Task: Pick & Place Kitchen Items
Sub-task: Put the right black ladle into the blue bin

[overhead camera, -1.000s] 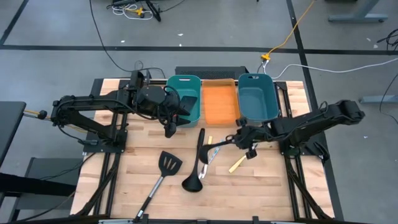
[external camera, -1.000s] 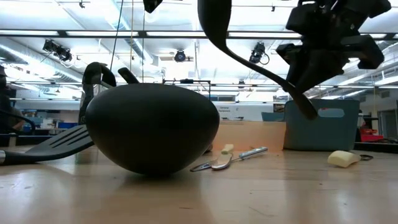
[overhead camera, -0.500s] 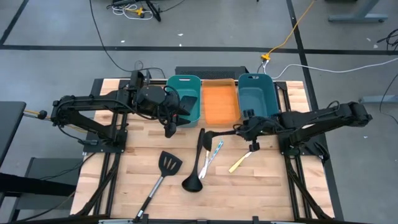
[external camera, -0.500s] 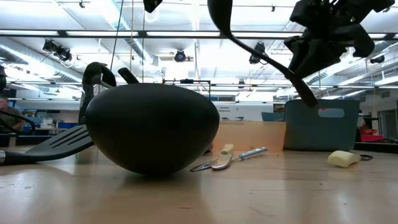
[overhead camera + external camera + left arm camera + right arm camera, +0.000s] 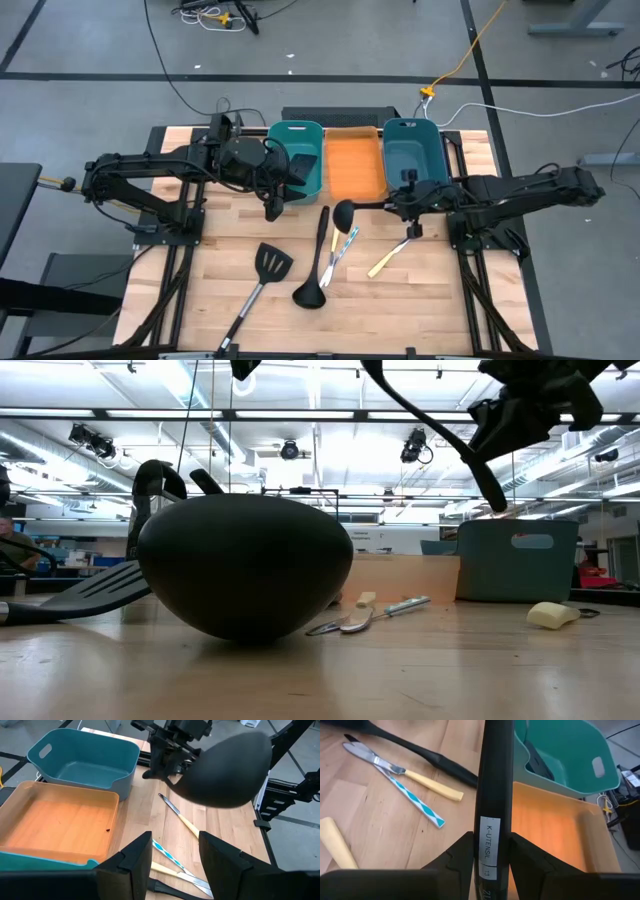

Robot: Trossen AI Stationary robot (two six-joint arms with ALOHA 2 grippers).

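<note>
Surface (image 5: 430, 300): pale wood, both arms reaching in from its sides.
Bins: teal bin (image 5: 300, 155), orange bin (image 5: 355, 165) and blue-grey bin (image 5: 413, 155) side by side along the far edge.
Right end effector (image 5: 405, 200): clenched on the handle of a black ladle (image 5: 343, 212), held in the air (bowl just in front of the orange bin).
Left end effector (image 5: 272, 208): fingers parted, holding nothing, in front of the teal bin.
Resting on the surface: a slotted spatula (image 5: 262, 275), a second ladle (image 5: 315, 268), a teal-patterned stick (image 5: 341, 243) and a yellow-handled stick (image 5: 385, 258) near the middle.
</note>
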